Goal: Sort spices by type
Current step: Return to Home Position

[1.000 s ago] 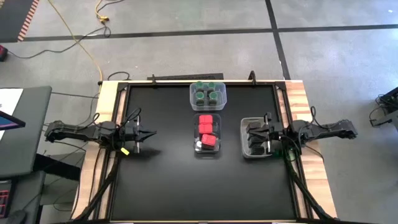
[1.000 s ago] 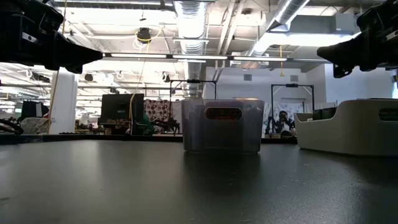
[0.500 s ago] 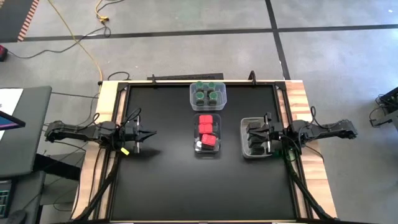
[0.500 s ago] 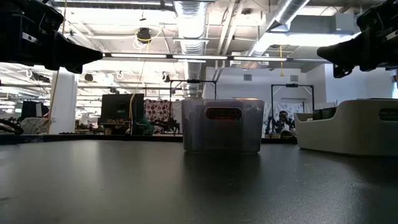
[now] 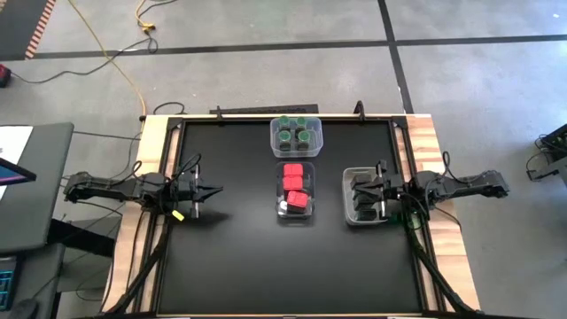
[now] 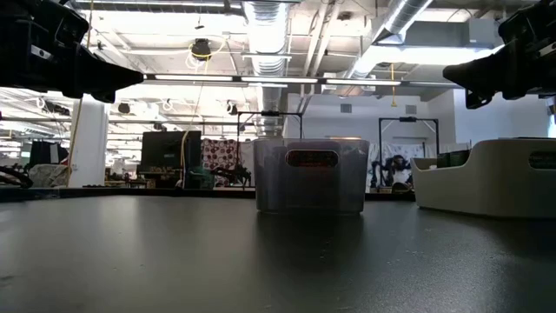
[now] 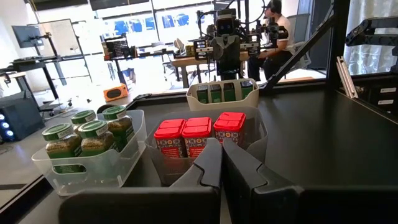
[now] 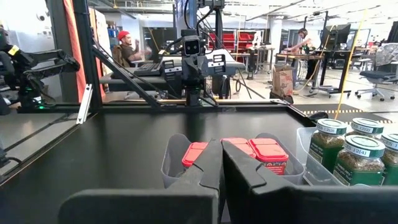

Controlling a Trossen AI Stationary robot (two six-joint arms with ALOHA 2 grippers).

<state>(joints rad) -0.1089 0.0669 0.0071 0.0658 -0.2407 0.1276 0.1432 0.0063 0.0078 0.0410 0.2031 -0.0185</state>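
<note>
The spices are all inside three containers on the black table [image 5: 239,266]. The round jars with green lids [image 7: 93,134] stand in a clear tub [image 5: 274,144] at the middle of the far edge of the table. Just beside it, toward the near edge and about in the centre of the table, a darker transparent tub [image 6: 308,196] holds the red square-topped containers [image 5: 296,189]. The dark blocky cans [image 7: 224,92] are in a light grey bin [image 5: 346,215] close to the right edge, about halfway along it and a little apart from the tub with the red ones. The left gripper [image 5: 216,189] hangs above the bare table near the middle of the left edge, well apart from all three containers and pointing toward the centre. Its two fingers are pressed together with nothing between them. The right gripper [image 8: 221,146] hangs over the grey bin, lifted above it and not touching it in the low view, and it points toward the centre from the opposite side. Its fingers are also pressed together and hold nothing. In the room behind the table there are desks with a few people at them; one person [image 8: 127,45] wears a red cap.
</note>
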